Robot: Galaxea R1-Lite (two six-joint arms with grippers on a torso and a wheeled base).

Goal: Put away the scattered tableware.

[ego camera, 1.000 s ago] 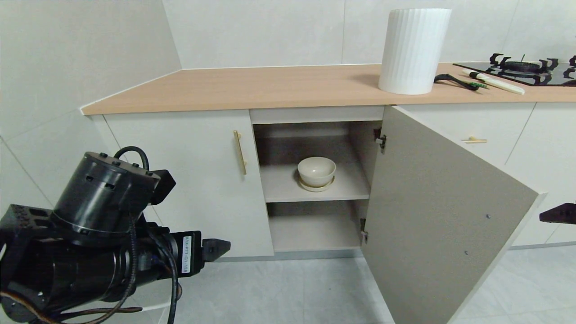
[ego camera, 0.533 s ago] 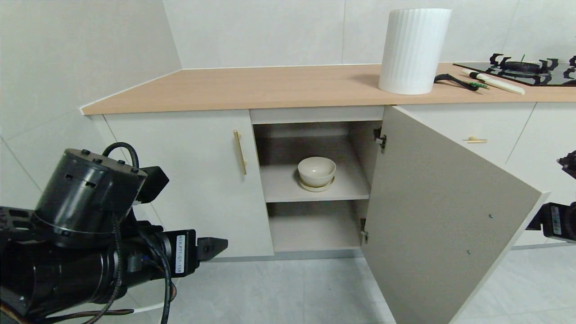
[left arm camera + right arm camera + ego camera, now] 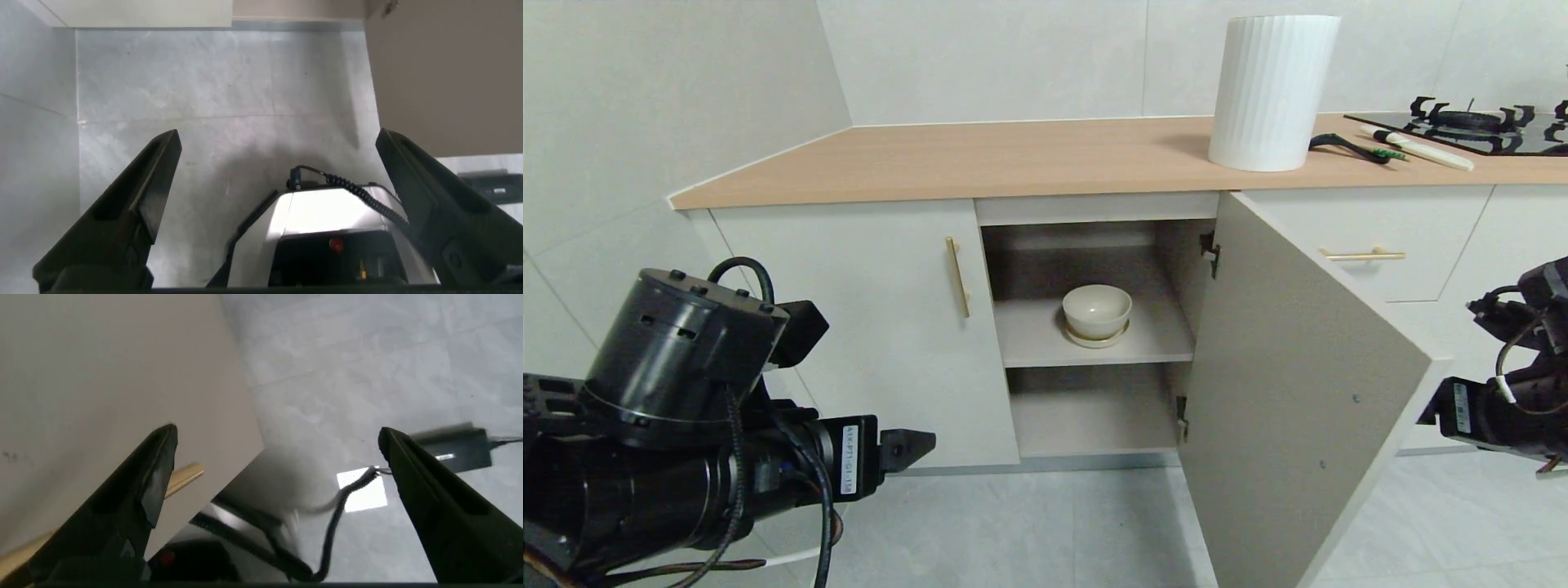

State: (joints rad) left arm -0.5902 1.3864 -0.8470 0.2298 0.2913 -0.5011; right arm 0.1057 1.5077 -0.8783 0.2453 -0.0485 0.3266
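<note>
Cream ceramic bowl [image 3: 1097, 309] sits mid upper shelf [image 3: 1033, 336], free of the cabinet walls [image 3: 1180, 269]. Our left gripper [image 3: 278, 143] and right gripper [image 3: 278, 434] gape wide; the edge of the open grey door [image 3: 1298, 384] seems just beside the right one.

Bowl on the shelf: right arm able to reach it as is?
Probably not directly: the open door stands between the right gripper and the bowl.

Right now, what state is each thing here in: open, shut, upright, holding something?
Right cabinet door, open partway.
Left cabinet door, shut.
Drawer, shut.
Bowl, upright on a saucer on the upper shelf.
White canister, upright on the counter.
Left gripper, open, holding nothing.
Right gripper, open, holding nothing.
</note>
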